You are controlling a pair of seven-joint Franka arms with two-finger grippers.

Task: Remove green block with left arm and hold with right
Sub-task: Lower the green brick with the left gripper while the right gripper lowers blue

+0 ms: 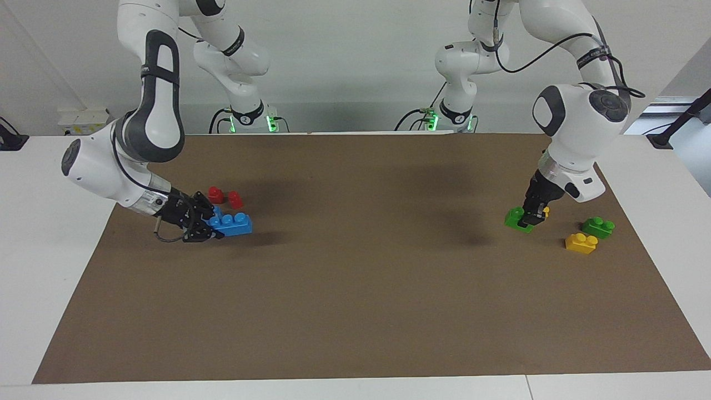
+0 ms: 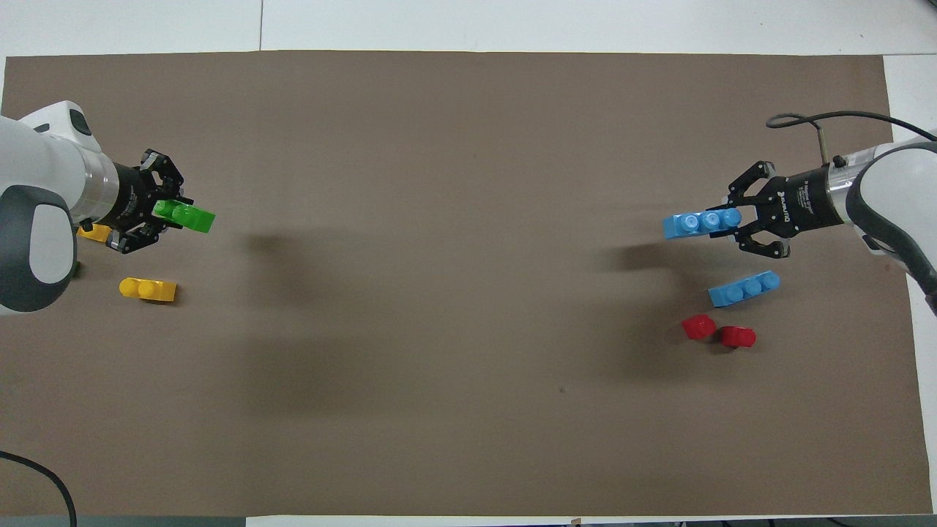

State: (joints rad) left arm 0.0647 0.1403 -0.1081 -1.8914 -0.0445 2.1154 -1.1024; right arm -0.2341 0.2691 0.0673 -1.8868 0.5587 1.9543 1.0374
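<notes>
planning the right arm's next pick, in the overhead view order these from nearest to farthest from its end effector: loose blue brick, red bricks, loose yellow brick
From the right end effector:
1. Loose blue brick, on the mat under the end effector, at the right arm's end.
2. Red bricks, beside that blue brick, nearer to the robots.
3. Loose yellow brick, at the left arm's end.

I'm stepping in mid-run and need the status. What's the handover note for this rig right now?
The left gripper is shut on the green block, held up at the left arm's end of the table.
The right gripper is shut on a blue brick at the right arm's end.
A second green block lies loose beside a yellow brick.
Done: both grips are made.
Left: carrying the green block. It is off the table now.
</notes>
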